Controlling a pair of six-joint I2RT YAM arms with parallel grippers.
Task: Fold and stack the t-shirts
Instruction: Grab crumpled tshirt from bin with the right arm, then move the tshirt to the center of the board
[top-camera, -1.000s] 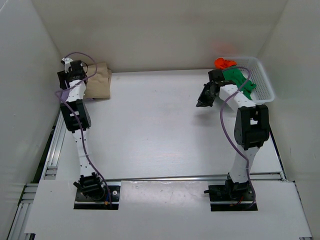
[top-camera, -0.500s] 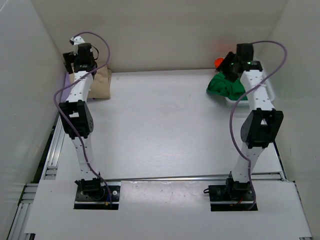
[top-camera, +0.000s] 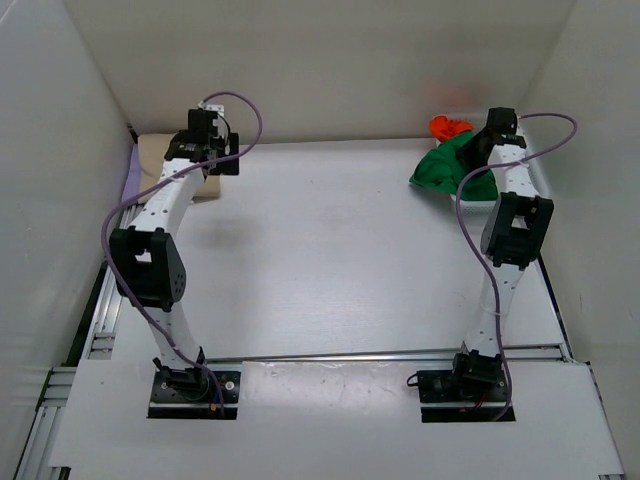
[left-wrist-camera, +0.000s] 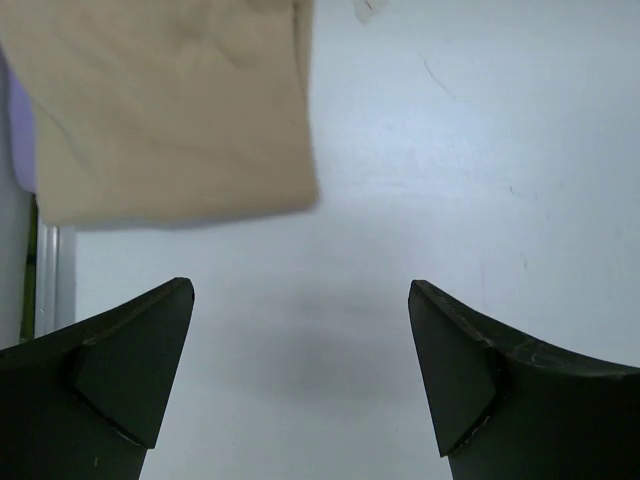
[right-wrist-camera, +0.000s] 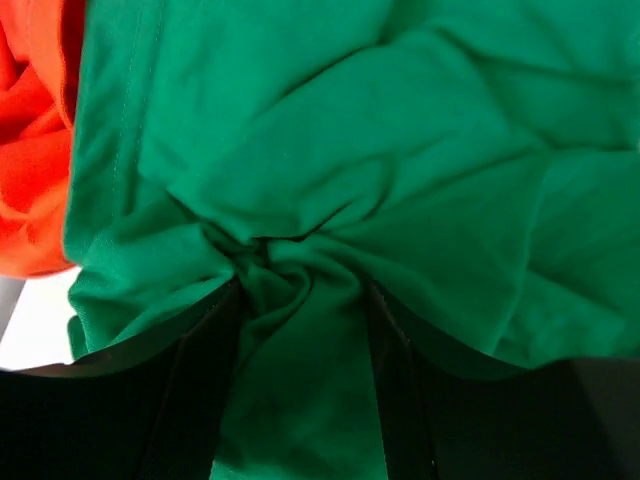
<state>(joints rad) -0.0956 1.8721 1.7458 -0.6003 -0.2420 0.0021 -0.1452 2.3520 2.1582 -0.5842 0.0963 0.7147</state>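
Note:
A folded beige t-shirt (top-camera: 150, 157) lies at the back left corner of the table, with a sliver of lilac t-shirt (left-wrist-camera: 14, 150) showing under its left edge. My left gripper (left-wrist-camera: 300, 290) hangs open over bare table just right of the beige t-shirt (left-wrist-camera: 170, 110), nothing between its fingers. At the back right, my right gripper (right-wrist-camera: 300, 290) is closing on a bunched fold of the green t-shirt (right-wrist-camera: 400, 150). The green t-shirt (top-camera: 442, 170) spills onto the table. An orange-red t-shirt (top-camera: 448, 126) lies behind it.
White walls close in the table on the left, back and right. The left arm (top-camera: 160, 215) stretches along the left side and the right arm (top-camera: 515, 225) along the right side. An aluminium rail (top-camera: 330, 355) crosses the near edge.
My left gripper has swung right off the beige t-shirt and opened wide. My right gripper has gone from over the table to the back right and is closing on the green t-shirt.

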